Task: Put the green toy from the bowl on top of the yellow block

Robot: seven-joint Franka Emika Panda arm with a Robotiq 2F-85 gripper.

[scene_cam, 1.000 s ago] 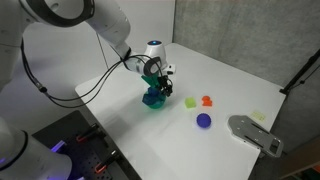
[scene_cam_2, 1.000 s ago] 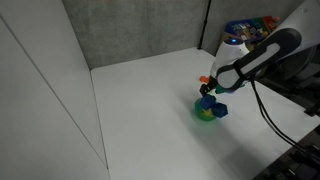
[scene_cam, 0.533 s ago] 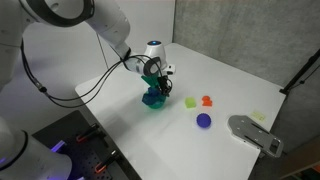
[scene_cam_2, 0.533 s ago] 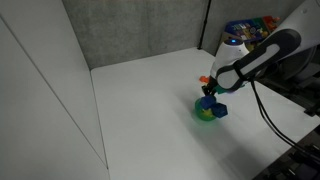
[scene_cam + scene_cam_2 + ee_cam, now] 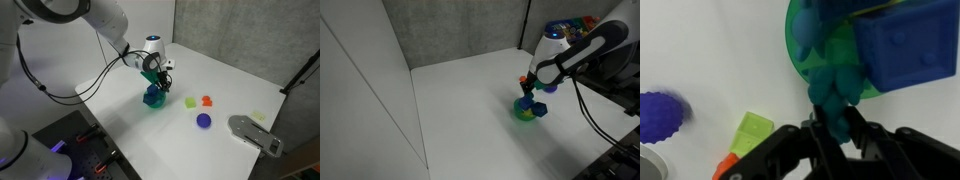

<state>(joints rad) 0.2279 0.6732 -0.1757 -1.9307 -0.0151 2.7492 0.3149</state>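
Two black fingers of the tool pinch the small dark teal-green toy piece over the edge of the shallow green bowl. A big blue lumpy toy sits in the bowl. The yellow-green block lies nearby on the white table.

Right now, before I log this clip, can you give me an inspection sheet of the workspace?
Surface: white table, no spills seen.
Job's things: green toy between the gripper's fingers, at the rim of the bowl; yellow block with nothing on it, apart from the bowl.
Clutter: blue toy in the bowl; orange piece beside the yellow block; purple ball; grey object near the table edge.
Grippers: gripper appears closed on the green toy, above the bowl.
Cables: black cable looping off the arm.
Surroundings: grey backdrop; people: nothing seen.
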